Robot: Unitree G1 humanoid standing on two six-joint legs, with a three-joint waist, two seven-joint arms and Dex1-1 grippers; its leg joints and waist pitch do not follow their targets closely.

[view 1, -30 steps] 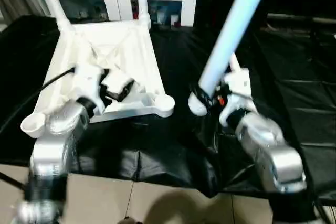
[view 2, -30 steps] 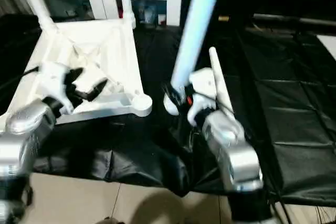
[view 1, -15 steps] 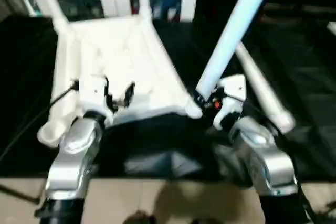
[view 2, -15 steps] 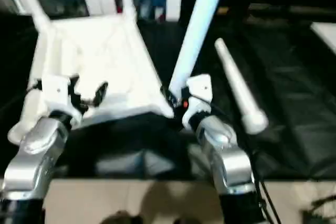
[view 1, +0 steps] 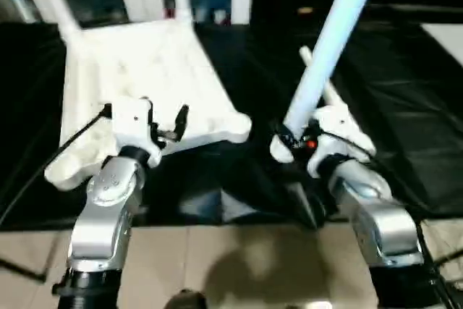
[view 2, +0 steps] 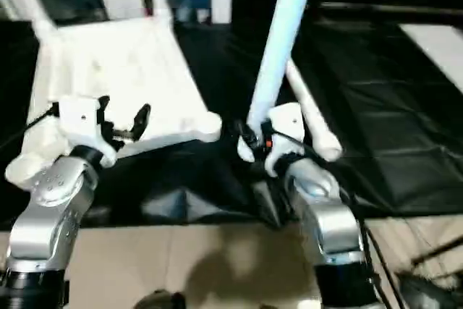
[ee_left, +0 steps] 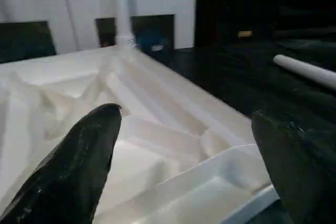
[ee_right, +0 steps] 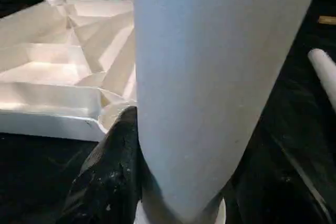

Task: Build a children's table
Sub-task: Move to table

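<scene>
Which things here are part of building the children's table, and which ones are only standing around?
Belong to the job:
- tabletop, upside down, two legs already standing in it
- leg in the right gripper
- spare leg on the black cloth

Just there:
- white cabinet
- black cloth

A black-draped surface [view 1: 405, 135] carries the upturned white tabletop [view 1: 145, 77] and one loose leg [view 2: 311, 117] beside it.

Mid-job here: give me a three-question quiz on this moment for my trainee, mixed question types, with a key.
1. True or false: the right gripper is shut on a table leg.
2. How many legs already stand in the tabletop? A) none B) two C) four
3. Fill in: a spare leg lies on the black ____.

Key: 1 true; 2 B; 3 cloth. The left gripper hovers over the tabletop's near edge, jaws open.
</scene>
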